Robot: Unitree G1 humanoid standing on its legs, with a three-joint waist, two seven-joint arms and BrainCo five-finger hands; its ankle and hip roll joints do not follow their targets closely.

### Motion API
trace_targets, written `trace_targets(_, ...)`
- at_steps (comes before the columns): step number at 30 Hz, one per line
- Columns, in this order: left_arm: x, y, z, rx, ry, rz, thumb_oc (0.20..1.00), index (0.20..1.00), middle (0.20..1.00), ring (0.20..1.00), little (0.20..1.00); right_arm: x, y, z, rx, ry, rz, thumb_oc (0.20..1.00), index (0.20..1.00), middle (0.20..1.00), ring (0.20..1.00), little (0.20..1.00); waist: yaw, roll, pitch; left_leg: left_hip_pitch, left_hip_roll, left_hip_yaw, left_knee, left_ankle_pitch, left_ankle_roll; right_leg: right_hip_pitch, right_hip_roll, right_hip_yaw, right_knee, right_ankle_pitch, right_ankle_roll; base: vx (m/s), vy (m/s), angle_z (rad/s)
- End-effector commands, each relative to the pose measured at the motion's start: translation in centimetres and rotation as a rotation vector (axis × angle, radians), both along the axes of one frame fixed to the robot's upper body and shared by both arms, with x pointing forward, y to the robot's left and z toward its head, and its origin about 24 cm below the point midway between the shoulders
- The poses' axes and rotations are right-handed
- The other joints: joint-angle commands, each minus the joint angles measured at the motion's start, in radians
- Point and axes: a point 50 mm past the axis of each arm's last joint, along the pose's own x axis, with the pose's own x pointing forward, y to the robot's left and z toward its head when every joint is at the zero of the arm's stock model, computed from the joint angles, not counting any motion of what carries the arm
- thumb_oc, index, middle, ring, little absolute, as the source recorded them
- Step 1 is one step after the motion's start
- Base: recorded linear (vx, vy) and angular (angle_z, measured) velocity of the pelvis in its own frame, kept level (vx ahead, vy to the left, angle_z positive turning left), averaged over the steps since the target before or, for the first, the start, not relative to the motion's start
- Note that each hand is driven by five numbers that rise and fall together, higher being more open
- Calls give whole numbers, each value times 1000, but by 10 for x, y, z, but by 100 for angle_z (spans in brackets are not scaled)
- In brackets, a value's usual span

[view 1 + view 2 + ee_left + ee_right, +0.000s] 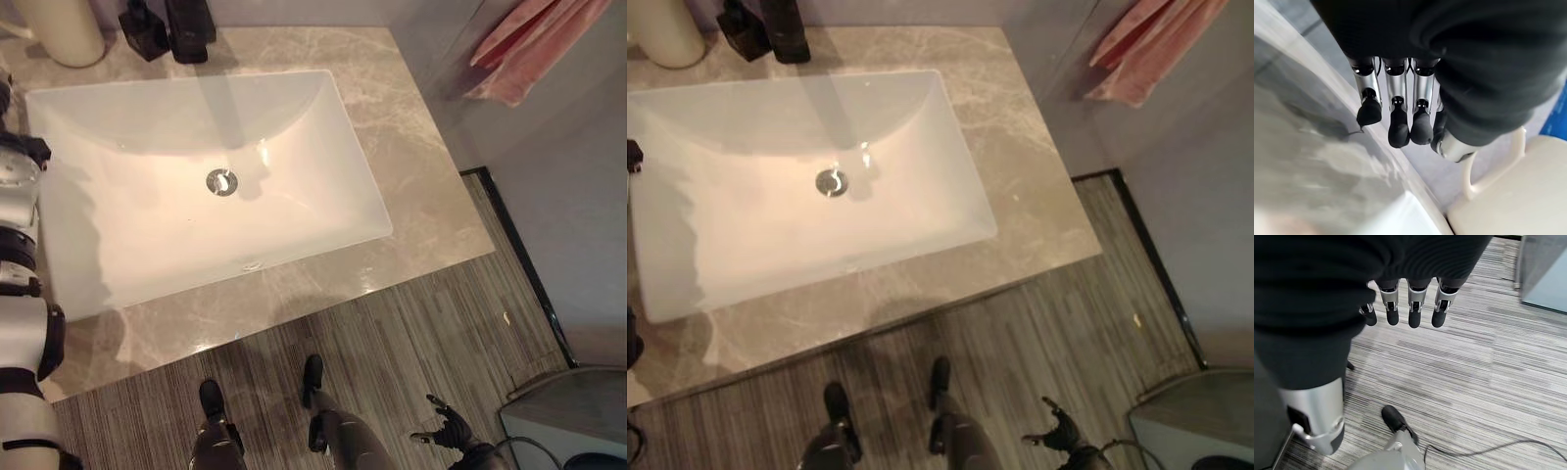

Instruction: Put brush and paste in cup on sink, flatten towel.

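Task start: both hands empty, left hand (1400,115) relaxed near cream cup (61,29), right hand (446,426) loosely open, low; likely next, locating brush.

A cream cup (59,31) with a handle stands upright on the marble counter at the sink's (196,176) far left corner. A pink towel (534,44) hangs bunched and creased, well apart at the far right.

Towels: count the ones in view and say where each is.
1. A pink towel hangs bunched on the wall to the right of the marble counter, above the floor. Others may lie outside these views.
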Motion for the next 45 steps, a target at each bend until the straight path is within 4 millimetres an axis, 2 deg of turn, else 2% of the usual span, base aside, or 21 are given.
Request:
trace_targets(1,-22,27,-25,-34,1,111,200,200,200,200,200,-7,-17,0,-57,24,-49,1000,1000,1000,1000,1000,60,1,13,59,-25,-56,-64,87,25,68,-69,-1,75,28,112,2,-37,22)
trace_targets(5,-53,16,-71,-69,-129,2,200,200,200,200,200,-20,-16,-9,-64,76,-116,1000,1000,1000,1000,1000,95,35,-10,146,-25,-73,-118,108,20,122,-54,-20,126,-42,85,27,-47,19)
trace_targets(6,-76,14,-101,-103,-148,0,200,200,200,200,200,-22,-16,-11,-67,84,-142,1000,1000,1000,1000,1000,109,45,-23,175,-23,-68,-123,107,20,141,-46,-21,137,-65,76,25,-74,14)
trace_targets(8,-105,10,-134,-151,-155,32,200,200,200,200,200,-25,-18,-14,-79,102,-169,1000,1000,1000,1000,1000,121,59,-38,207,-19,-62,-127,109,21,164,-39,-25,151,-83,67,25,-69,2)
trace_targets(16,-163,7,-184,-205,-93,140,200,200,200,200,200,-43,-27,-18,-117,173,-182,1000,1000,1000,1000,1000,154,99,-71,270,-4,-72,-140,121,13,233,-11,-45,165,-136,43,26,-70,10)
trace_targets(21,-199,8,-235,-358,40,225,200,200,200,200,200,-50,-36,-17,-143,190,-217,1000,1000,1000,1000,1000,187,134,-78,263,19,-118,-153,208,-24,290,28,-87,133,-164,12,-37,-97,36)
trace_targets(22,-198,8,-235,-359,40,224,200,200,200,200,200,-50,-36,-17,-143,190,-217,1000,1000,1000,1000,1000,186,135,-79,259,19,-120,-153,212,-23,288,28,-88,130,-160,11,-19,-78,28)
trace_targets(24,-227,4,-280,-544,124,322,200,200,200,200,200,-47,-40,-15,-152,176,-234,1000,1000,1000,1000,1000,200,138,-87,261,19,-128,-145,218,-27,320,37,-91,84,-156,7,1,-74,20)
trace_targets(26,-235,2,-290,-592,139,348,200,200,200,200,200,-44,-41,-13,-151,164,-237,1000,1000,1000,1000,1000,202,140,-90,257,15,-133,-139,219,-23,321,36,-88,74,-148,7,-11,-5,6)
trace_targets(27,-251,-9,-322,-739,202,404,200,200,200,200,200,-37,-43,-10,-150,134,-249,1000,1000,1000,1000,1000,215,140,-80,258,-17,-189,-115,208,-22,333,31,-66,54,-137,9,-52,20,-3)
trace_targets(30,-279,-38,-376,-1053,311,473,200,200,200,200,200,-22,-48,-5,-156,95,-258,1000,1000,1000,1000,1000,212,135,-69,235,-115,-292,-34,127,9,313,17,-17,40,-105,10,-104,40,-31)
trace_targets(31,-300,-67,-406,-1143,595,415,200,200,200,200,200,-20,-53,-3,-163,102,-251,1000,1000,1000,1000,1000,203,136,-74,249,-173,-303,10,55,38,300,10,23,39,-86,14,-90,137,-59)
trace_targets(32,-310,-87,-421,-1198,760,366,235,235,235,235,235,-19,-54,-3,-166,116,-245,1000,1000,1000,1000,1000,190,148,-74,263,-190,-292,10,31,49,288,9,45,45,-79,17,-60,188,-76)
trace_targets(33,-317,-97,-428,-1199,900,311,520,520,520,520,520,-16,-54,-3,-168,126,-230,1000,1000,1000,1000,1000,178,159,-77,285,-195,-282,-10,10,60,282,12,66,46,-76,21,-36,191,-84)
trace_targets(35,-318,-118,-438,-1167,1138,159,1000,1000,1000,1000,1000,-12,-53,-4,-164,131,-220,1000,1000,1000,1000,1000,151,170,-88,309,-208,-267,-38,3,77,262,10,104,58,-60,28,-20,236,-67)
trace_targets(36,-315,-141,-445,-1047,1389,-37,1000,1000,1000,1000,1000,-12,-47,-7,-146,146,-221,1000,1000,1000,1000,1000,122,177,-97,339,-208,-229,-71,-8,93,246,7,144,68,-48,38,-15,273,-50)
trace_targets(37,-310,-145,-445,-969,1443,-95,1000,1000,1000,1000,1000,-13,-45,-8,-139,152,-221,1000,1000,1000,1000,1000,112,177,-105,346,-208,-215,-86,-9,100,237,5,159,69,-41,41,-6,194,-73)
trace_targets(42,-310,-145,-445,-968,1443,-95,1000,1000,1000,1000,1000,-13,-45,-8,-139,153,-221,1000,1000,1000,1000,1000,114,178,-103,348,-208,-213,-87,-9,100,237,5,161,70,-41,42,-21,52,-50)
trace_targets(43,-272,-170,-444,-608,1608,-430,1000,1000,1000,1000,1000,-12,-29,-15,-112,164,-206,1000,1000,1000,1000,1000,56,167,-97,381,-220,-148,-146,-14,121,180,0,240,93,22,81,-199,283,-2)
trace_targets(44,-248,-179,-441,-467,1608,-535,1000,1000,1000,1000,1000,-17,-22,-20,-94,186,-239,1000,1000,1000,1000,1000,38,160,-85,389,-223,-109,-173,-10,127,146,-4,284,85,60,108,-242,289,-50)
trace_targets(45,-241,-178,-439,-431,1598,-553,1000,1000,1000,1000,1000,-19,-19,-22,-88,198,-241,1000,1000,1000,1000,1000,38,154,-82,385,-224,-93,-181,-6,129,131,-5,298,81,77,113,-169,100,-127)
